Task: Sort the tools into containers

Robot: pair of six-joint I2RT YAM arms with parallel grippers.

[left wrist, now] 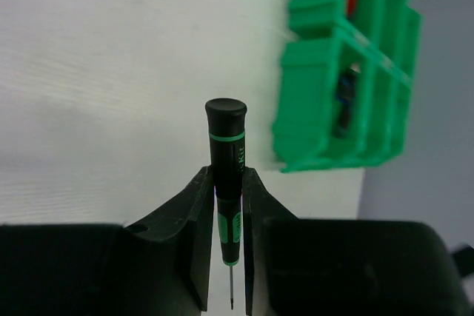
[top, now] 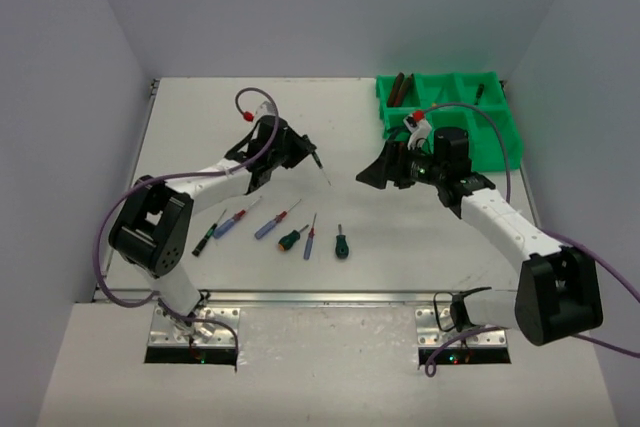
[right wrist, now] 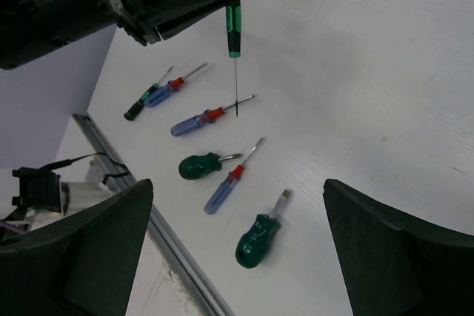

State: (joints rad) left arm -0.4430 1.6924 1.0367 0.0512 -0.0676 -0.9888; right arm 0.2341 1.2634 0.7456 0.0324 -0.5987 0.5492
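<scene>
My left gripper (top: 303, 150) is shut on a thin black screwdriver with green bands (left wrist: 227, 155) and holds it above the table's middle, tip down. It also shows in the right wrist view (right wrist: 234, 26). My right gripper (top: 376, 176) is open and empty, to the right of it, jaws wide in the right wrist view (right wrist: 237, 205). Several screwdrivers lie in a row near the front: a black-green one (top: 205, 239), blue-red ones (top: 272, 224), and two stubby green ones (top: 342, 244) (right wrist: 198, 166). The green tray (top: 500, 132) stands at the back right.
The tray holds dark red-black pliers (top: 400, 87) in a back compartment and another small tool (top: 478, 92). The tray also shows in the left wrist view (left wrist: 304, 101). White walls enclose the table at left, back and right. A metal rail (right wrist: 170, 242) runs along the front edge.
</scene>
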